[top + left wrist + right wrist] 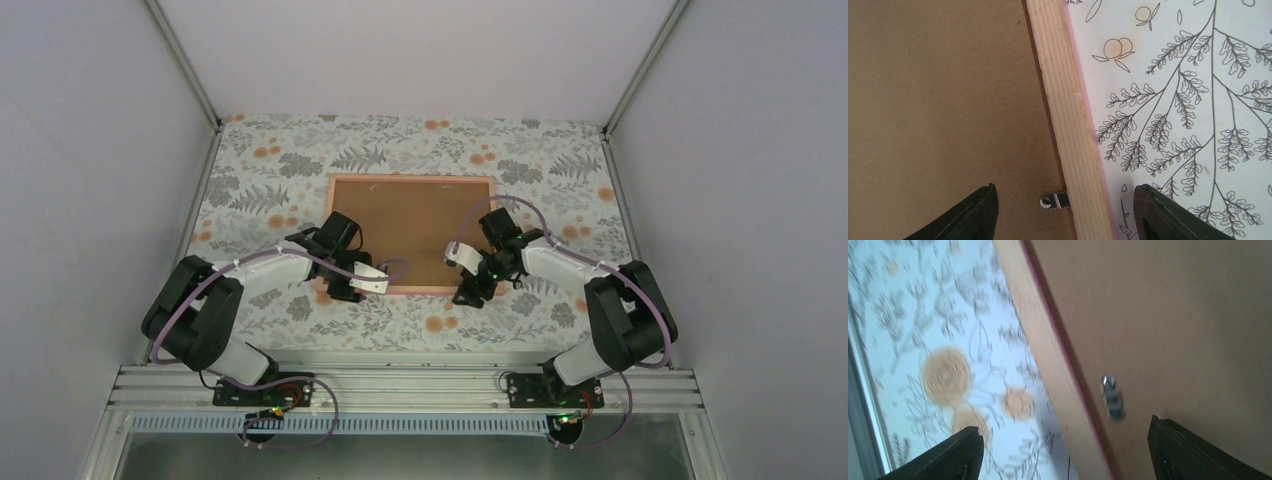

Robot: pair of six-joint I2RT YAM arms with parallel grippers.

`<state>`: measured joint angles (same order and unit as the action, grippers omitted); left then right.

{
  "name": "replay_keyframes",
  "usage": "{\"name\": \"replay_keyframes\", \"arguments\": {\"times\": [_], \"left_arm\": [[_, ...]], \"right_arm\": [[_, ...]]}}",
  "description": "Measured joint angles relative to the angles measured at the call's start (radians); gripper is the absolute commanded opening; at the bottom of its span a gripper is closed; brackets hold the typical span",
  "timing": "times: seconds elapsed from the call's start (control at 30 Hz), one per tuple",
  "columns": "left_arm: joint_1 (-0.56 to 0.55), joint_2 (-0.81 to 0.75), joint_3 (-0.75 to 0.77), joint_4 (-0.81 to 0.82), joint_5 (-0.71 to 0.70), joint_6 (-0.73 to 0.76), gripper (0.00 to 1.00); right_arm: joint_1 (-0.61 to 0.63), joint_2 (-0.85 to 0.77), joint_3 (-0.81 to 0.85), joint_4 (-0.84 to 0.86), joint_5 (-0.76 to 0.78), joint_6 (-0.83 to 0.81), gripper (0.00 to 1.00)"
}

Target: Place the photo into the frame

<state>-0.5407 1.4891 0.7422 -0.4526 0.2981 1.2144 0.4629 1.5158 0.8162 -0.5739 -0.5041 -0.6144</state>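
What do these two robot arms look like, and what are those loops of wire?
Both the left arm and right arm are slim white tubes with chunky black joints. A thin purple cable loops along each. The left end effector and right end effector each have two dark, wedge-shaped fingers. A small green light glows on the right arm.

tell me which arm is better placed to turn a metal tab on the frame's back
Probably left: the left tab sits between the open left fingers; the right tab lies further ahead, view blurred.
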Motion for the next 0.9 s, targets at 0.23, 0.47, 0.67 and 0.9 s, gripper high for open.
{"name": "replay_keyframes", "arguments": {"times": [0.23, 0.47, 0.67, 0.9], "left_arm": [[0.000, 0.029, 0.000, 0.014, -0.002, -0.023, 0.65], [-0.015, 0.036, 0.018, 0.018, 0.003, -0.051, 0.69], [-0.047, 0.097, 0.072, 0.065, 0.013, -0.130, 0.64], [-0.057, 0.149, 0.078, 0.106, 0.016, -0.182, 0.43]], "right_arm": [[0.001, -0.030, -0.074, 0.019, 0.111, -0.074, 0.78], [0.000, -0.008, -0.079, 0.072, 0.148, -0.116, 0.69], [0.000, -0.001, -0.092, 0.140, 0.151, -0.141, 0.65], [0.000, 0.010, -0.100, 0.199, 0.143, -0.154, 0.67]]}}
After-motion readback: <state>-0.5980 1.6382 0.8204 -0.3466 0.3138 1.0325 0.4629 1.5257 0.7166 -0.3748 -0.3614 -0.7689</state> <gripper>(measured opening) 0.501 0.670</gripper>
